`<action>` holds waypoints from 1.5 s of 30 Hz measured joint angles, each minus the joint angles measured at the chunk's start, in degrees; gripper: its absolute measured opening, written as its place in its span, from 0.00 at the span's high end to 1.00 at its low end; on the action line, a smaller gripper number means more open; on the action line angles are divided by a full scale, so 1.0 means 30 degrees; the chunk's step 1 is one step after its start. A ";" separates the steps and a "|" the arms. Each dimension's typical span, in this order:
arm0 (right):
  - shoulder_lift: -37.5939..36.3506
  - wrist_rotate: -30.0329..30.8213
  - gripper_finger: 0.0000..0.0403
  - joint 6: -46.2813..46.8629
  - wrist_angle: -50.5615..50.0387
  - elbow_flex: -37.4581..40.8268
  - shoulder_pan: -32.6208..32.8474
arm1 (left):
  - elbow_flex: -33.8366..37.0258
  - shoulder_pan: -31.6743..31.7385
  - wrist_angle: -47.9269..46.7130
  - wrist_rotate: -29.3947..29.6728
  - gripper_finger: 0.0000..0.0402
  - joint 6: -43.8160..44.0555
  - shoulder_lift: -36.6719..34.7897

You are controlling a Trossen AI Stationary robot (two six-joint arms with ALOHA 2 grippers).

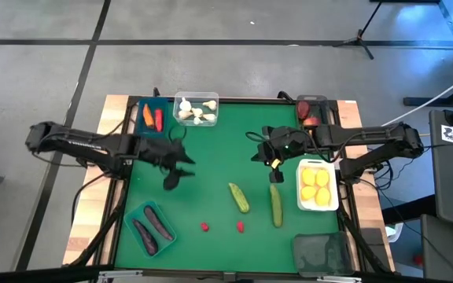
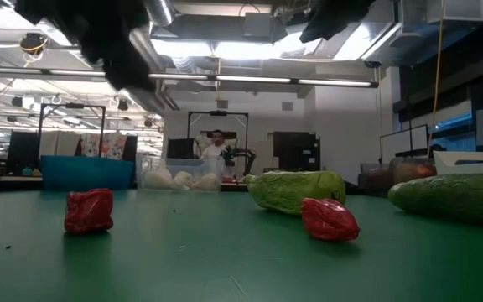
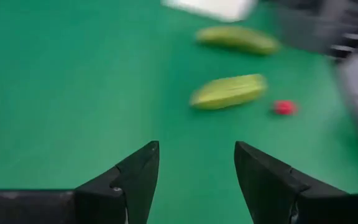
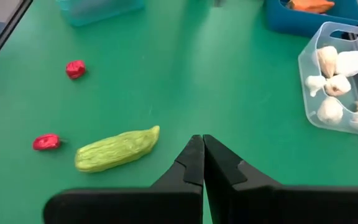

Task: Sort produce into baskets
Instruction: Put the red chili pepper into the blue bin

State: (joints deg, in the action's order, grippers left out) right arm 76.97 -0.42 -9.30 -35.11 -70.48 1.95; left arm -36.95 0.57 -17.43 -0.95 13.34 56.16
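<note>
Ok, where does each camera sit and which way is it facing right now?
High: overhead, looking straight down; left gripper, right gripper, green table.
Low: table height, looking across into the room; arms overhead.
Left wrist: faces the mat past its open fingers.
Right wrist: looks down past shut fingers.
Shared: lighter cucumber and one red berry.

The left gripper (image 1: 181,171) hangs over the counter's left half with its fingers (image 3: 135,180) spread apart and empty, while the right gripper (image 1: 274,169) hovers right of centre, fingers (image 4: 191,163) pressed together, holding nothing.
</note>
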 joint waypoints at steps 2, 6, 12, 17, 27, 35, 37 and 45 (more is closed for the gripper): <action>0.0000 0.0150 1.00 0.0007 -0.0028 0.0000 0.0142 | -0.0007 -0.1778 0.1186 0.0036 0.49 -0.0536 0.0334; 0.0000 0.0143 1.00 0.0125 -0.0132 0.0000 0.0145 | -0.0009 -0.4684 0.3703 0.1145 0.49 -0.1586 0.1600; 0.0000 0.0143 1.00 0.0474 -0.0146 0.0000 0.0110 | -0.0014 -0.7317 0.7299 0.1549 0.49 -0.2516 0.5132; 0.0000 0.0145 1.00 0.0503 -0.0139 0.0000 0.0105 | -0.0014 -0.8145 0.8535 0.1164 0.49 -0.2682 0.8215; 0.0000 0.0143 1.00 0.1154 -0.0135 0.0004 0.0103 | -0.0014 -0.8141 1.1730 -0.1262 0.49 -0.3636 1.1156; 0.0000 -0.0090 1.00 0.1446 0.0060 0.0007 0.0103 | -0.0014 -0.8310 1.2310 -0.1586 0.49 -0.4191 1.2632; 0.0000 -0.0153 1.00 0.1649 0.0047 0.0007 0.0103 | -0.0014 -0.8322 1.2373 -0.1924 0.49 -0.4014 1.3137; 0.0000 -0.0185 1.00 0.1676 0.0021 0.0015 0.0103 | -0.0054 -0.8425 1.3130 -0.2096 0.49 -0.4191 1.4569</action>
State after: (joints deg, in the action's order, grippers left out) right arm 76.97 -0.97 -4.27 -35.05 -70.43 2.26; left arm -37.11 -24.71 21.96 -7.24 0.77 99.87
